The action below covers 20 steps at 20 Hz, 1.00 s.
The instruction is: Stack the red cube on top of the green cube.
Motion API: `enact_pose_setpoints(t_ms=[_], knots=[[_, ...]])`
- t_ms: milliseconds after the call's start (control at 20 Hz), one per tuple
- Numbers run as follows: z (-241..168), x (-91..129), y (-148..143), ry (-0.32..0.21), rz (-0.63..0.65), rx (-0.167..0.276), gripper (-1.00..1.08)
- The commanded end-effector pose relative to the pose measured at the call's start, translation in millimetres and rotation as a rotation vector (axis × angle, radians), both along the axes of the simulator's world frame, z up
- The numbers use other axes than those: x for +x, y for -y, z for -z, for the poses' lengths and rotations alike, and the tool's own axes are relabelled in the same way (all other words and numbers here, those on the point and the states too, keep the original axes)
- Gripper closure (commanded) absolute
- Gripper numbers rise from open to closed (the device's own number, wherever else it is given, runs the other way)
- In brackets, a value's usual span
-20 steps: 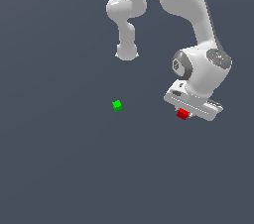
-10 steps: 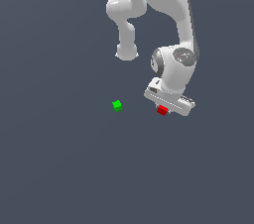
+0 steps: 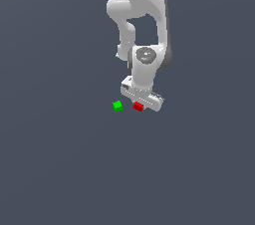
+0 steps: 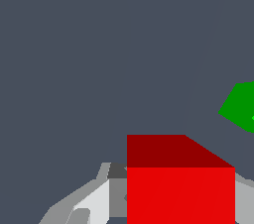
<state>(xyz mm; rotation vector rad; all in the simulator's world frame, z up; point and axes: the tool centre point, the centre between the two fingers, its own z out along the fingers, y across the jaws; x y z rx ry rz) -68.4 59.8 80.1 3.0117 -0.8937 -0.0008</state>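
Gripper (image 3: 139, 105) jaws are clamped on the red cube (image 3: 138, 106), so you carry it. You hold it just beside the green cube (image 3: 117, 106), not yet over it.

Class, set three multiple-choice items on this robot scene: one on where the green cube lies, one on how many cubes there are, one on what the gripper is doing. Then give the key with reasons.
1. In the exterior view, the green cube lies:
A. to the left of the red cube
B. on top of it
C. far to its right

2. Cubes in view:
A. one
B. two
C. four

3. The gripper is:
A. open, empty
B. out of view
C. shut on the red cube

Key: 1 A, green sits apart on the left; 2 B, one red, one green; 3 C, the wrist view shows red filling the space between the fingers.
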Motion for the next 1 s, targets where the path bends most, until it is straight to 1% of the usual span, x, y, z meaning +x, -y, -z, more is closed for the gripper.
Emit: enact_pose_setpoints(t_ms=[0,200,400,650,850,900,950], knots=[[4.1,-8.9,26.1,0.001,0.0,0.0,1.08],[10.4,-20.2,62.4,0.001,-0.001,0.0,1.08],[15.0,-27.9,89.2,0.001,-0.001,0.0,1.08],[18.4,-32.6,108.3,0.001,-0.001,0.0,1.08],[19.2,-33.5,112.9,0.001,-0.001,0.0,1.08],[19.2,-33.5,112.9,0.001,-0.001,0.0,-0.92],[19.2,-33.5,112.9,0.001,-0.001,0.0,-0.92]])
